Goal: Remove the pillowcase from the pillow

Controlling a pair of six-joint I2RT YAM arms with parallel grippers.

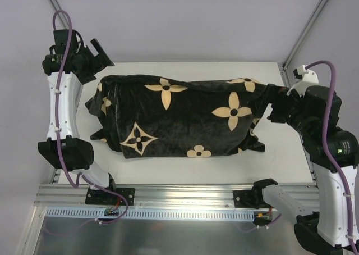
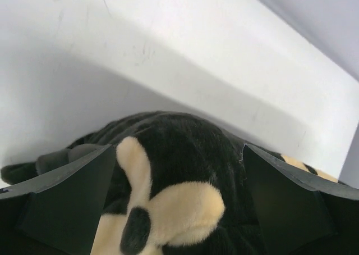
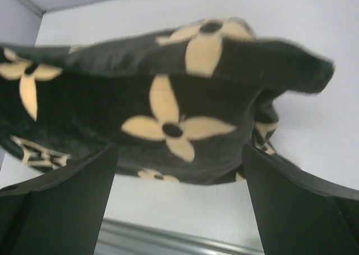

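Note:
The black pillowcase (image 1: 185, 117) with tan flower and star motifs lies bulging across the white table (image 1: 168, 173). The pillow is hidden inside it. My left gripper (image 1: 96, 68) is at the case's far left corner. In the left wrist view (image 2: 178, 154) its jaws stand wide apart around a hump of the pillowcase (image 2: 185, 148) with a tan flower on it, not closed on it. My right gripper (image 1: 271, 105) is at the case's right end. In the right wrist view (image 3: 179, 154) it is open and empty, with the pillowcase (image 3: 168, 98) just ahead of the fingers.
An aluminium rail (image 1: 179, 196) runs along the table's near edge, with both arm bases on it. Frame posts (image 1: 308, 27) rise at the back corners. Bare table (image 3: 185, 204) shows under the right gripper.

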